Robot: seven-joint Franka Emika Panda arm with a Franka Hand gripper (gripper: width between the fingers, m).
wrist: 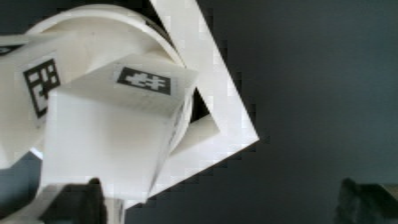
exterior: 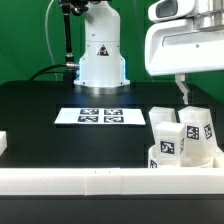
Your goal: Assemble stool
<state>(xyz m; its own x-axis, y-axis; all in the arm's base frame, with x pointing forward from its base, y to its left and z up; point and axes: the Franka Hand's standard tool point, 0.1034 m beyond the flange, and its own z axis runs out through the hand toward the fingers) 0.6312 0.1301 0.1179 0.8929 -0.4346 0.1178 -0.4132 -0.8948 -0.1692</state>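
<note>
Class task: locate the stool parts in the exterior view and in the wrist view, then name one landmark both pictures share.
Exterior view: stool parts cluster at its lower right, against the white border rail.
Wrist view: tagged parts fill much of the frame, close up.
Shared landmark: the black-and-white tags on the legs.

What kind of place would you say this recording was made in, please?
Most likely a robotics lab test bench. A white robot arm base is mounted at the back of a black table, a marker board lies flat on it, and tagged white stool parts sit inside a white border rail.
</note>
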